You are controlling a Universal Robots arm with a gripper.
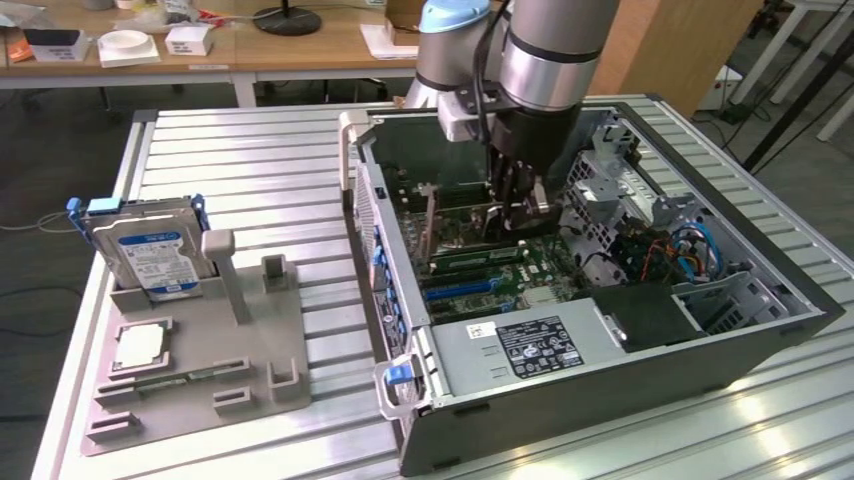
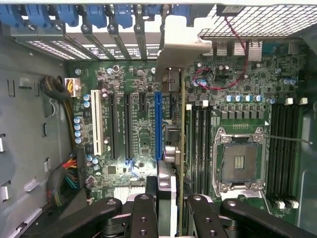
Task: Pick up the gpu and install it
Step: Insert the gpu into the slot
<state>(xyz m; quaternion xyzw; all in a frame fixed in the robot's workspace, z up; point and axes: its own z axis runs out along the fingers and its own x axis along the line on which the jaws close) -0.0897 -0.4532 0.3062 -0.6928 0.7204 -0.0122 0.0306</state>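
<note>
Pickup looks done to us: the gripper (image 2: 171, 218) is closed narrow on the gpu (image 2: 174, 134), its fingers (image 2: 143, 218) pinching the card from both sides. The card is held edge-on, deep inside the open computer case (image 1: 694, 350). Installation is what remains. In the wrist view the card hangs over the motherboard (image 2: 133, 79), its metal bracket toward the rear wall of the case. It sits just beside the long blue slot (image 2: 158, 126), on the side of the empty CPU socket (image 2: 239, 161). We cannot tell whether its lower edge has reached any slot, so we judge it not yet seated. The exterior view gives us the wider setting: the arm reaching down into the case with the gripper (image 1: 521, 205) low over the board and the gpu (image 1: 467, 228) beneath it. Well apart on the exterior view's left, a grey fixture (image 1: 200, 390) carries a hard drive (image 1: 150, 258) with a blue-white label and a processor chip (image 1: 140, 347). The wrist view adds the alignment detail, showing how the card lines up with the rows of slots.
</note>
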